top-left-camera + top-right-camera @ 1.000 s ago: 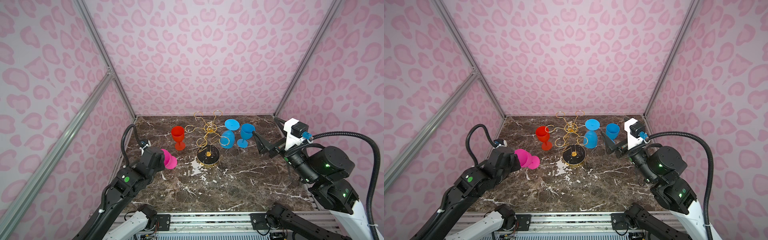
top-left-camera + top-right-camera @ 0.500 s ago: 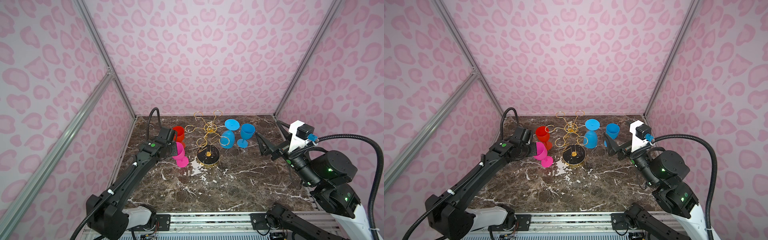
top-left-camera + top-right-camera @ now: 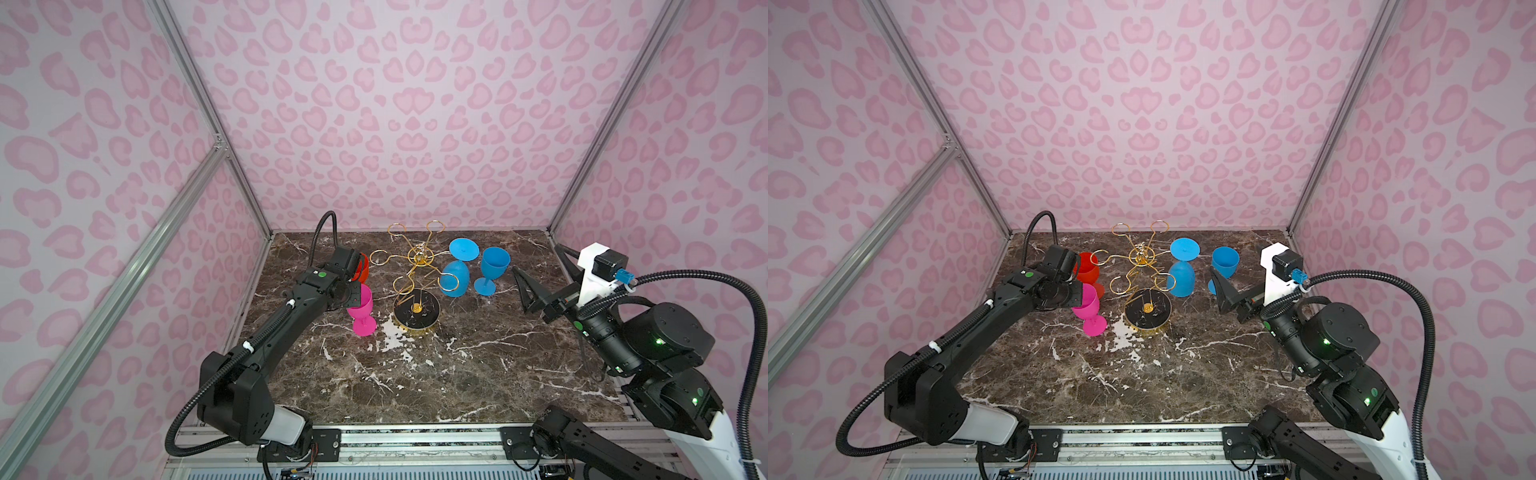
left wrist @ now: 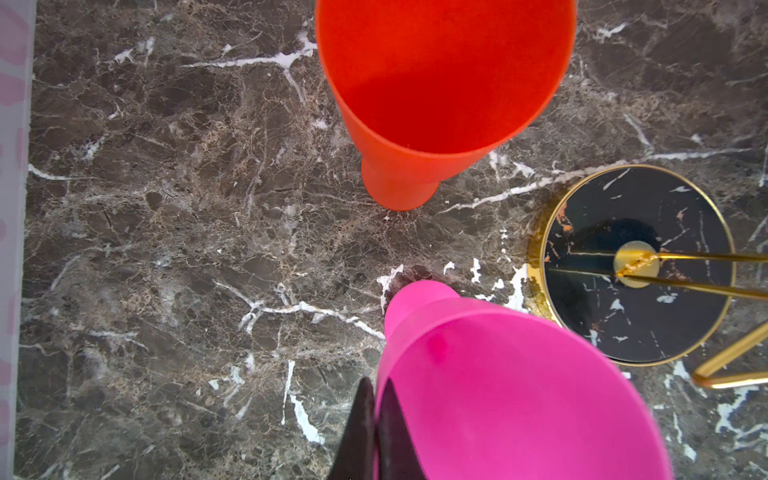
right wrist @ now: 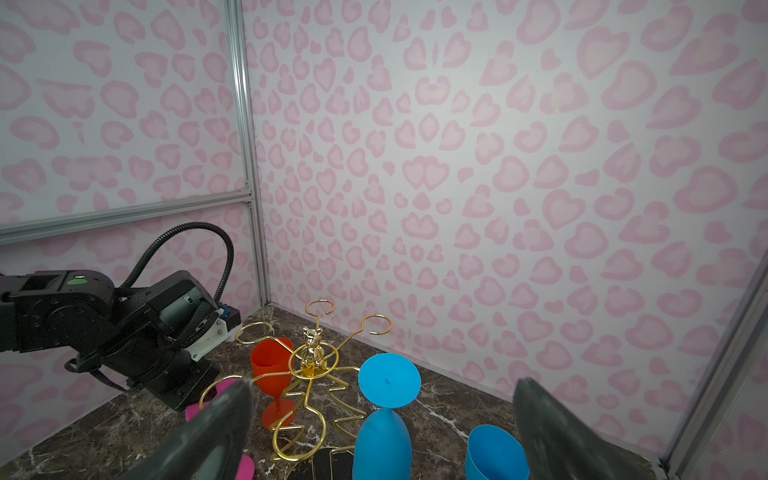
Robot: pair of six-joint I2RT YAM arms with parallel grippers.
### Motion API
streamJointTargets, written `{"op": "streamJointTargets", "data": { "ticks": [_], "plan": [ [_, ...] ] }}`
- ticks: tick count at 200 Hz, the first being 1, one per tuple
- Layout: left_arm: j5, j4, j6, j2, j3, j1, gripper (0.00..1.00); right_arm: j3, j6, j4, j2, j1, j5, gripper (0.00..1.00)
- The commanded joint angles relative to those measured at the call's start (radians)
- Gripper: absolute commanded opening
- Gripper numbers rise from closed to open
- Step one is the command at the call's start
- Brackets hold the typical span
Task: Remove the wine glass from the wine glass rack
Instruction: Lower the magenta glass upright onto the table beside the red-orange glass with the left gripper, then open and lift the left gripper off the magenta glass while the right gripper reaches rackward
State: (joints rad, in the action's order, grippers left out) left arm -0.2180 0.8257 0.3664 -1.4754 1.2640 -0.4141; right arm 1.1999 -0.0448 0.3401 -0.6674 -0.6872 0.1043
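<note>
Pinching the rim of the pink wine glass (image 4: 519, 395), the left pincer (image 4: 372, 415) was clamped on it, one dark finger outside the bowl and one inside. In both top views that glass (image 3: 361, 309) (image 3: 1087, 307) stood nearly upright, off the wine glass rack (image 3: 419, 259) and just beside its round black base; whether its foot touched the bench (image 3: 415, 382) could not be told. Behind the left pincer (image 3: 353, 293), a red glass (image 3: 1088, 268) stood on the bench near one of the rack's gold loops. On the rack's far side a blue wine glass (image 3: 455, 278) hung upside down from a loop, foot uppermost. Another blue glass (image 3: 494, 266) stood upright on the bench just beside it. The right pincer (image 3: 525, 291) hovered near this pair with its jaws spread wide and nothing between them, pointing towards the rack (image 5: 311, 357).
</note>
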Motion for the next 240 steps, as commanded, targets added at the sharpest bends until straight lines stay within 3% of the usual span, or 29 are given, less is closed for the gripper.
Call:
{"op": "streamJointTargets", "data": {
  "ticks": [1,77,116,140,191,240],
  "plan": [
    [-0.034,0.014,-0.022,-0.012,-0.001,0.0,0.03,-0.004,0.006,-0.008,0.003,0.0,0.004,0.99],
    [-0.028,-0.003,-0.026,-0.035,-0.009,0.0,0.03,-0.017,0.011,-0.018,0.026,0.0,0.027,0.99],
    [-0.032,0.005,-0.016,-0.019,-0.007,0.0,0.31,-0.007,0.005,0.0,0.019,0.0,0.028,0.99],
    [-0.032,0.014,-0.01,-0.016,0.009,0.0,0.41,-0.01,0.005,0.002,0.015,0.0,0.028,0.99],
    [-0.044,0.049,-0.005,0.0,0.066,0.001,0.51,-0.001,-0.002,0.01,0.011,0.0,0.036,0.99],
    [-0.034,0.08,0.012,0.053,0.113,0.002,0.54,0.01,0.001,0.033,-0.01,0.0,0.06,1.0]
  ]
}}
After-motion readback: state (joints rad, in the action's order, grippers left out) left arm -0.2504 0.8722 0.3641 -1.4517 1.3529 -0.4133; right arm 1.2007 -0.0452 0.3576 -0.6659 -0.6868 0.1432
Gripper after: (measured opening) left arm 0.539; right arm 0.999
